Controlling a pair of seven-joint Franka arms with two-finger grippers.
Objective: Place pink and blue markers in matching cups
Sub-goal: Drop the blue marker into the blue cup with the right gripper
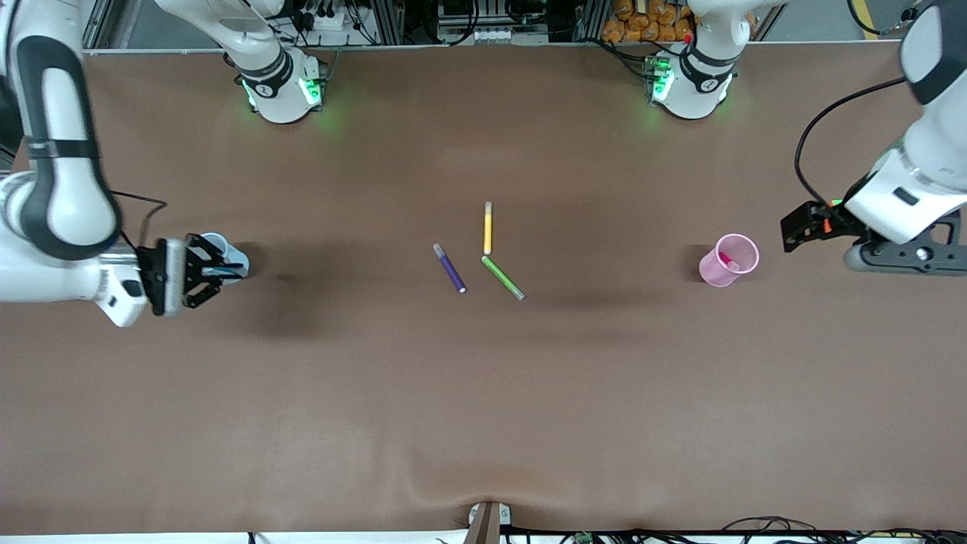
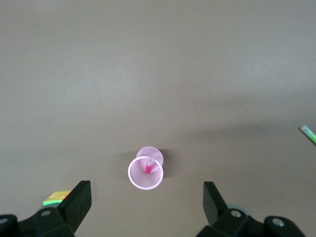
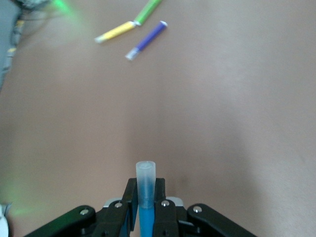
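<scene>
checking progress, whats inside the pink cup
The pink marker stands inside the pink cup; its lower end is hidden by the cup wall.

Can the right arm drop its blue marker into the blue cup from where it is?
Probably yes: the right gripper, shut on the blue marker, hangs at the blue cup with nothing between them.

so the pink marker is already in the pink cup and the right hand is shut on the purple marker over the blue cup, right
Not quite. The right hand is shut on the blue marker, as the right wrist view shows; the purple marker lies on the table beside the yellow and green ones. The rest holds: the pink marker stands in the pink cup, and the right hand is over the blue cup.
</scene>
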